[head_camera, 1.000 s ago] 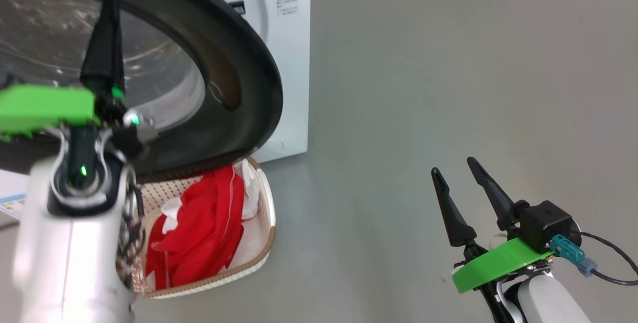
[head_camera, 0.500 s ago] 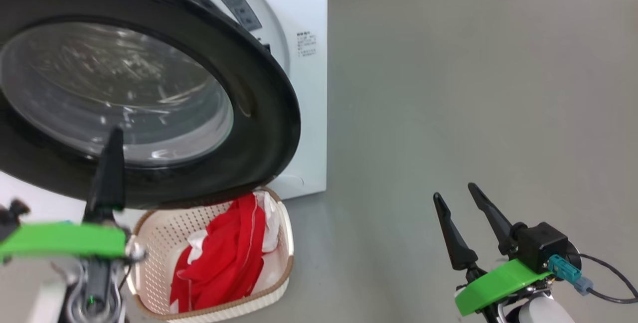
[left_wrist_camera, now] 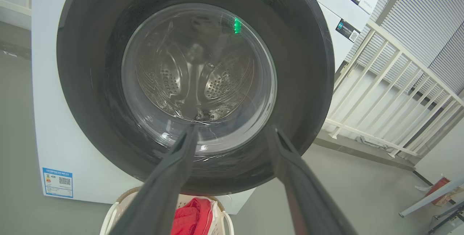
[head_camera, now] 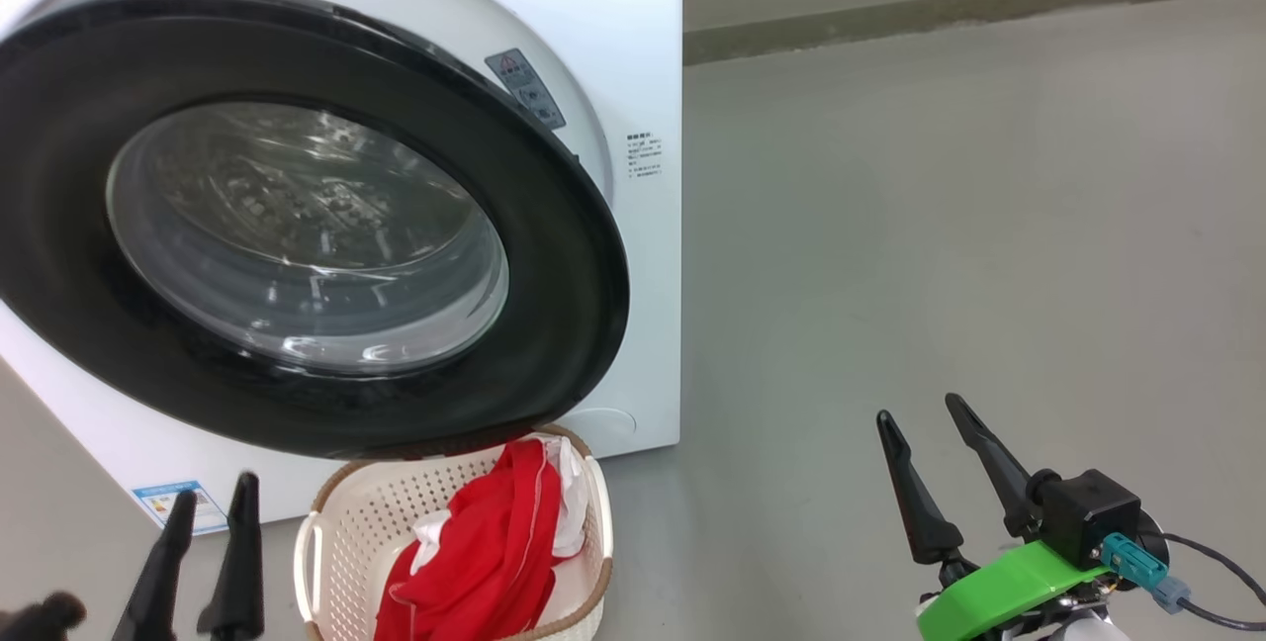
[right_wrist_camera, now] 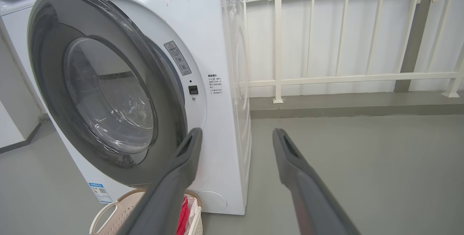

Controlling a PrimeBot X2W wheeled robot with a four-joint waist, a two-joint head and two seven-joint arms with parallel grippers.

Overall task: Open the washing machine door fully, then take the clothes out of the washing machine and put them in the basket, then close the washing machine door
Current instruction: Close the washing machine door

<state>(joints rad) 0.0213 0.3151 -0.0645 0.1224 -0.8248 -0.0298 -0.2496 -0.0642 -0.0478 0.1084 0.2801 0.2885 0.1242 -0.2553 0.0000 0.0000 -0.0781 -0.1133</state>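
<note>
With the red clothes in the basket, left tool and right tool hang spread and empty, clear of the ajar washing machine door.

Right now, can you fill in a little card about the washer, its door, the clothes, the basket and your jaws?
washing machine: white, standing on the grey floor
washing machine door: swung nearly shut; the right wrist view shows a gap at its right edge
drum: seen through the glass, no clothes visible in it
clothes: red and white, lying in the basket
basket: on the floor, just below the door
left jaws: open, holding nothing, pointing at the door
right jaws: open, holding nothing, to the right of the machine
</note>
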